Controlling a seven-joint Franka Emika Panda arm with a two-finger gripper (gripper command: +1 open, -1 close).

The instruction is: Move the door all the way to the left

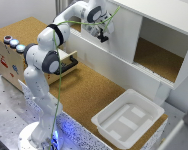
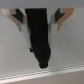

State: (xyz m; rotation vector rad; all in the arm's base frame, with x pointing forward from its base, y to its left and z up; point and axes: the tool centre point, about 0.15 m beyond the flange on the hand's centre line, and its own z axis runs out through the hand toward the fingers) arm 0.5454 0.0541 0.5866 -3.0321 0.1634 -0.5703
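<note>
The door point(image 1: 125, 36) is a plain white panel covering the half of the white cabinet point(image 1: 159, 10) toward the exterior view's left. The other half stands open, showing a cork floor inside. My gripper point(image 1: 103, 34) hangs at the door's edge on the exterior view's left, close against the cabinet front; whether it touches is unclear. In the wrist view the black fingers point(image 2: 40, 35) form one dark mass, so the gripper point(image 2: 44, 62) is shut with nothing in it, in front of a flat white surface point(image 2: 15, 55).
A wooden drawer box point(image 1: 11, 55) with a black handle point(image 1: 71, 64) stands at the exterior view's left, its drawer pulled out. A white plastic bin point(image 1: 126, 117) sits on the cork tabletop point(image 1: 89, 90) at the lower right. The cabinet's lower ledge point(image 1: 114, 62) runs below the gripper.
</note>
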